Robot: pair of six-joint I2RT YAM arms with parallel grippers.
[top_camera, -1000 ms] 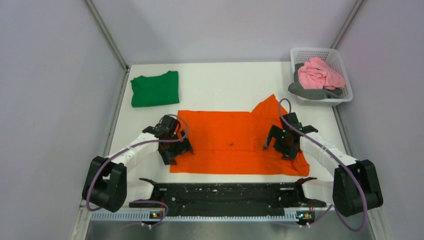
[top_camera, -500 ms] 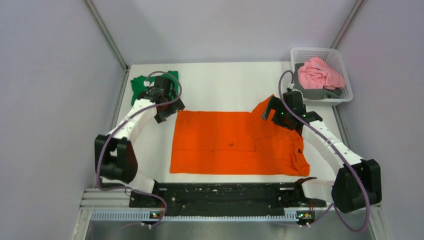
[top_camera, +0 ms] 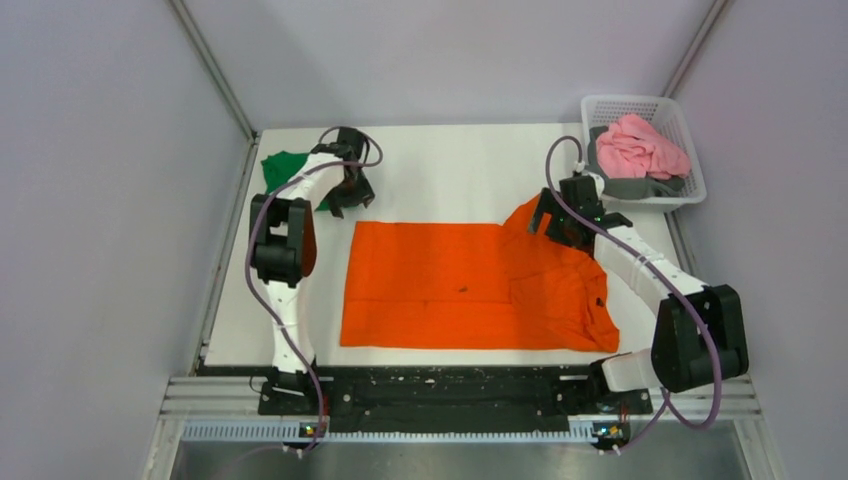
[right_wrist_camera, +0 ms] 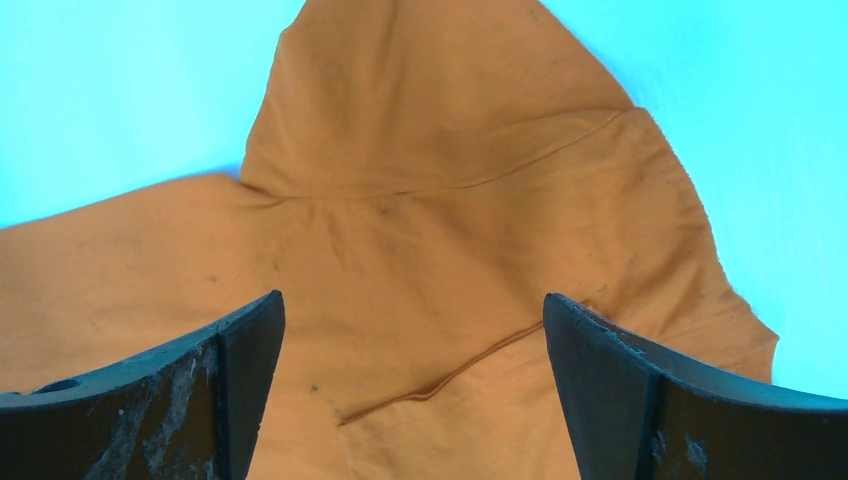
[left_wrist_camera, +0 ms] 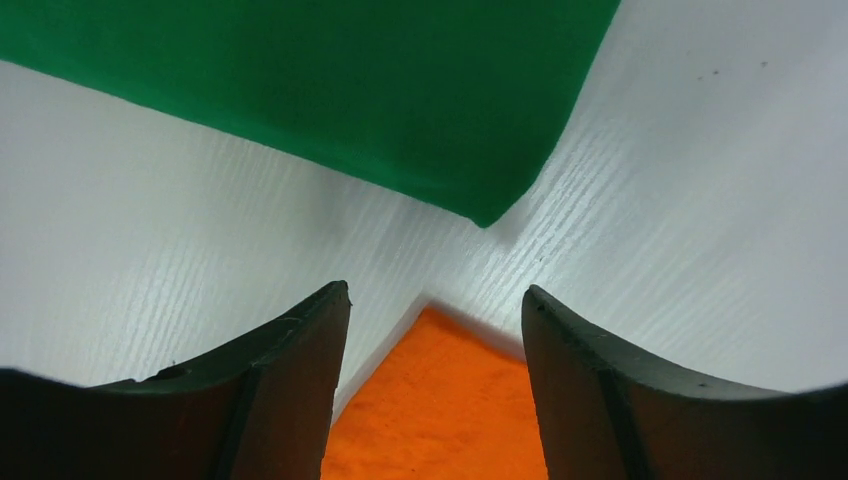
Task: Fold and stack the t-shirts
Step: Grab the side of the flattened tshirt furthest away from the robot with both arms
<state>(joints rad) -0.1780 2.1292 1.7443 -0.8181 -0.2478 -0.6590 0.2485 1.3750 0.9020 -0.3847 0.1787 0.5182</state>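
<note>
The bright orange cloth t-shirt point(top_camera: 460, 285) lies spread on the white counter point(top_camera: 450, 170), with the folded dark green t-shirt point(top_camera: 281, 168) just beyond its far left corner. The left claw point(left_wrist_camera: 435, 300) hangs spread and empty over that corner, and the right claw point(right_wrist_camera: 415, 310) hangs likewise over the far right sleeve. A fold seems in hand: each must next drop and pinch cloth.
</note>
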